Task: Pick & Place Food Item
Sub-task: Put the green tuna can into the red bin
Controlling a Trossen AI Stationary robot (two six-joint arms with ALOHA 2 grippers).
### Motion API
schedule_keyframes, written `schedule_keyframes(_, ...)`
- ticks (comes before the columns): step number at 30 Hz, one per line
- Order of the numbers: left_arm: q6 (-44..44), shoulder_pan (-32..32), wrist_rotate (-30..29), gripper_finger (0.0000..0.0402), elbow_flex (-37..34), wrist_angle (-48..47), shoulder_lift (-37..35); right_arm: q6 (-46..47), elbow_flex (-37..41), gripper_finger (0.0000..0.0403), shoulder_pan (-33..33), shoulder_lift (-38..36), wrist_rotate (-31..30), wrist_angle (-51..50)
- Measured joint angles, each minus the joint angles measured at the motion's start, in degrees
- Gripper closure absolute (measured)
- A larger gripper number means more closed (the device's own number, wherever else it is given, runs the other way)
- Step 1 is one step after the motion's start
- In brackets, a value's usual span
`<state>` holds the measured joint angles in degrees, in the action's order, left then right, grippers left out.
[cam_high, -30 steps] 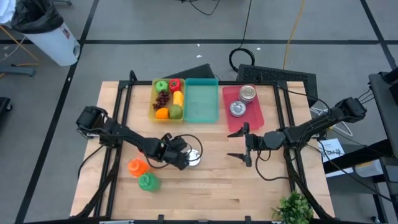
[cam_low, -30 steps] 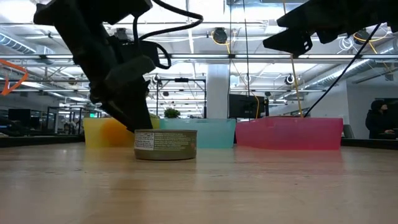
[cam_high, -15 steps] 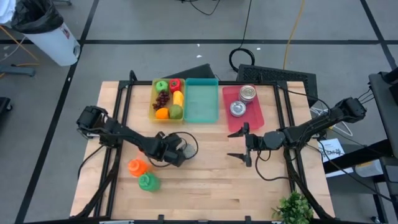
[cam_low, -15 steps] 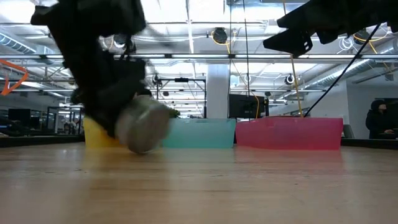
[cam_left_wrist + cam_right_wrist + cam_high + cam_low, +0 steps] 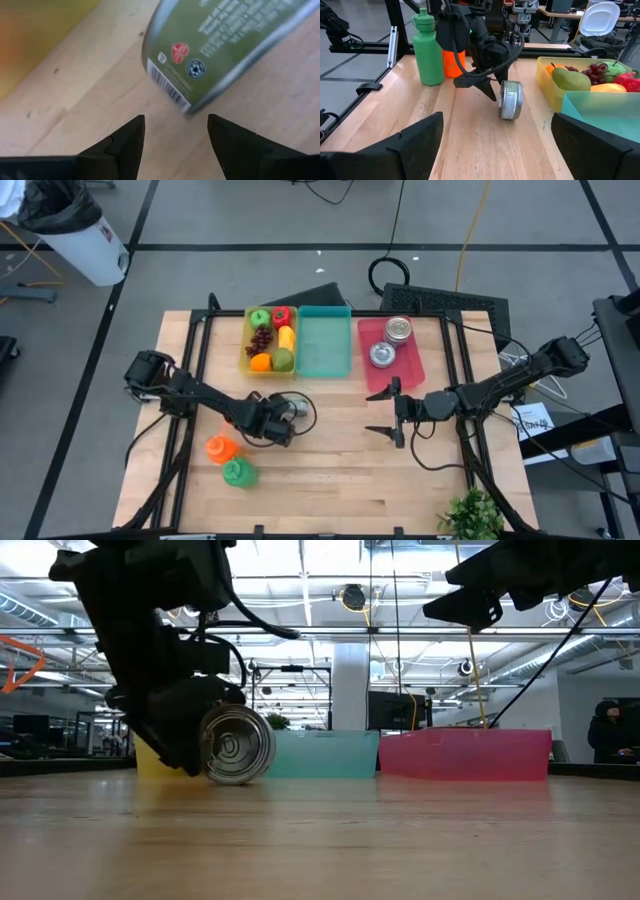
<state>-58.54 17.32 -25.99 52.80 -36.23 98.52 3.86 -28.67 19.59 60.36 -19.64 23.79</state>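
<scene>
My left claw [image 5: 283,420] is hanging open, gripping nothing, beside the can [image 5: 236,745] lying on its side, flat end facing the desk's [image 5: 330,470] front

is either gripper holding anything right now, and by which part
Nothing is held. The can lies on its side on the table just past the left gripper, whose fingers are open. The right gripper hangs open and empty.
</scene>
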Motion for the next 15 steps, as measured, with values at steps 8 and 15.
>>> schedule_keyframes(8, 10.08, 0.06, -1.13, 0.0174, 0.00, 3.44, -0.05, 0.00, 0.00, 0.0051, 0.00, 0.61, 0.01, -0.08)
schedule_keyframes(15, 15.13, 0.41, -6.02, 0.0174, 0.02, 3.59, -0.11, -0.09, 0.00, 0.0051, 0.00, 1.51, 0.02, -0.05)
